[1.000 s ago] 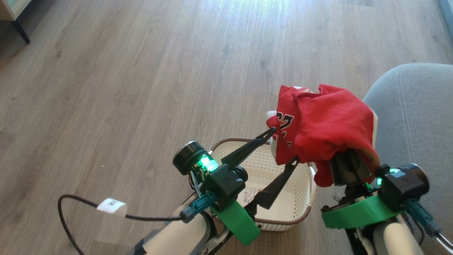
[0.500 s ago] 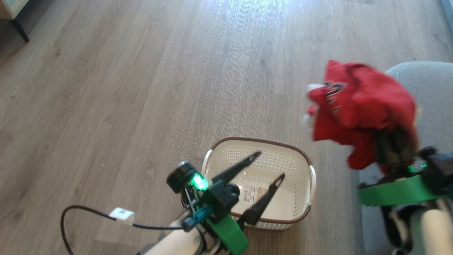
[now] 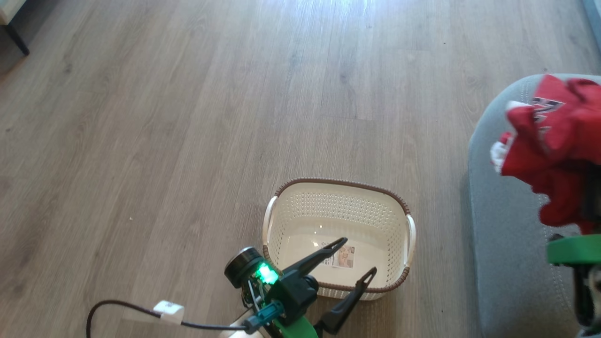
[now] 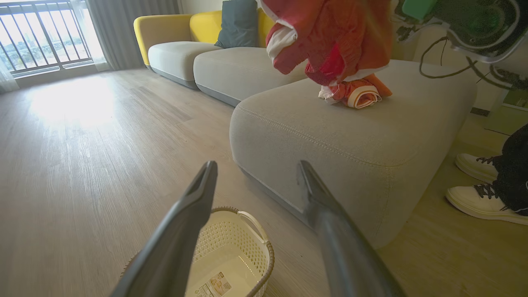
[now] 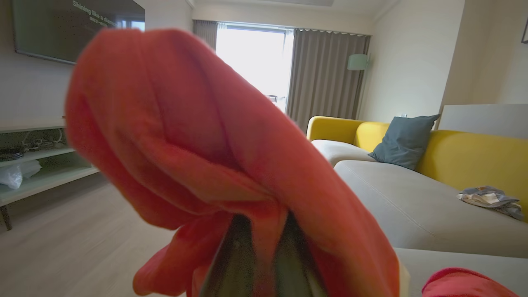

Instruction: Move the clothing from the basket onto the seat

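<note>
Covering the room, wood-look flooring [image 3: 188,117] carries the cream basket [image 3: 338,180] at lower centre. Red clothing [image 3: 563,136] with white trim hangs above the grey seat [image 3: 497,244] at right, pinched by the right gripper [image 5: 260,225]. The left gripper [image 3: 359,255] stands wide, holding nothing.

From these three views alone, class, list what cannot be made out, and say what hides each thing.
1. Tips of the right jaws: right wrist view, buried in the red clothing.
2. Lettering on that clothing: head view, folded over, unreadable.
3. Label in the basket: head view, too small to read.
4. Person: left wrist view, cut off by the right edge above the shoes.
</note>
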Controlling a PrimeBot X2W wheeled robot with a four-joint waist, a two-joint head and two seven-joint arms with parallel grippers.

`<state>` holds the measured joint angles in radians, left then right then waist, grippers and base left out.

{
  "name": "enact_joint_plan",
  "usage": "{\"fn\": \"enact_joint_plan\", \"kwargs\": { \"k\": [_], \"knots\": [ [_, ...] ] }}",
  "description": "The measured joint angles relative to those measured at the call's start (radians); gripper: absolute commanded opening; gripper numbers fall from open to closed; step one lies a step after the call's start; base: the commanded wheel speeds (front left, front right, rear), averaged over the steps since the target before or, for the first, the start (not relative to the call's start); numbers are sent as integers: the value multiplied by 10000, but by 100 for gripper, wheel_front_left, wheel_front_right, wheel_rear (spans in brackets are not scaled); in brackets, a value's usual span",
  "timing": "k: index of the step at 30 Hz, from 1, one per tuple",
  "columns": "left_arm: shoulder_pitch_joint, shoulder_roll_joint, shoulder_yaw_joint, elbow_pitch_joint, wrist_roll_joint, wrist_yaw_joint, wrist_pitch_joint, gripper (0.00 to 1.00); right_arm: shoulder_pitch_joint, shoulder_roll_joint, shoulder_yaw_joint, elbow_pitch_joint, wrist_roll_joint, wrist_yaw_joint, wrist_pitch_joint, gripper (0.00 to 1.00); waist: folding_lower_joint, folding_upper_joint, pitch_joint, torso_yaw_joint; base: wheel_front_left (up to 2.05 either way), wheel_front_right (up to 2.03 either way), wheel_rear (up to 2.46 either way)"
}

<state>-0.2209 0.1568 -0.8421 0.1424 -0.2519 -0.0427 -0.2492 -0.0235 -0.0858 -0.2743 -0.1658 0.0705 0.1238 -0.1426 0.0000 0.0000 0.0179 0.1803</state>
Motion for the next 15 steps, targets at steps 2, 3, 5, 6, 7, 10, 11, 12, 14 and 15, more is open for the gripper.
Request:
{"fn": "enact_joint_plan", "kwargs": {
  "k": [2,3,5,6,7,10,11,12,14,15],
  "knots": [
    [48,-13,38,-4,69,-69,0,100,36,13,-188,88,17,0,-54,0,0,0,6,-28,0,0,0],
    [94,-31,75,-13,102,-82,0,100,83,31,-380,176,44,0,-121,0,0,0,11,-62,0,0,0],
    [197,-92,140,-61,184,-171,0,100,172,98,-790,360,105,0,-180,0,0,0,25,-139,0,0,0],
    [227,-125,163,-69,232,-198,0,100,174,140,-1034,460,104,0,-249,0,0,0,34,-178,0,0,0],
    [243,-157,196,-77,272,-259,0,100,172,176,-1266,510,104,0,-267,0,0,0,43,-221,0,0,0],
    [265,-224,337,-136,399,-316,0,100,159,238,-1950,594,102,0,-353,0,0,0,79,-386,0,0,0],
    [294,-228,372,-163,430,-349,0,100,156,251,-2151,608,102,0,-355,0,0,0,96,-450,0,0,0],
    [339,-232,395,-186,435,-372,0,100,152,259,-2330,637,102,0,-372,0,0,0,116,-518,0,0,0],
    [421,-240,430,-230,520,-431,0,100,144,305,-2591,660,102,0,-382,0,0,0,163,-673,0,0,0],
    [438,-247,449,-251,552,-435,0,100,141,332,-2692,662,102,0,-384,0,0,0,189,-755,0,0,0]
  ]
}}
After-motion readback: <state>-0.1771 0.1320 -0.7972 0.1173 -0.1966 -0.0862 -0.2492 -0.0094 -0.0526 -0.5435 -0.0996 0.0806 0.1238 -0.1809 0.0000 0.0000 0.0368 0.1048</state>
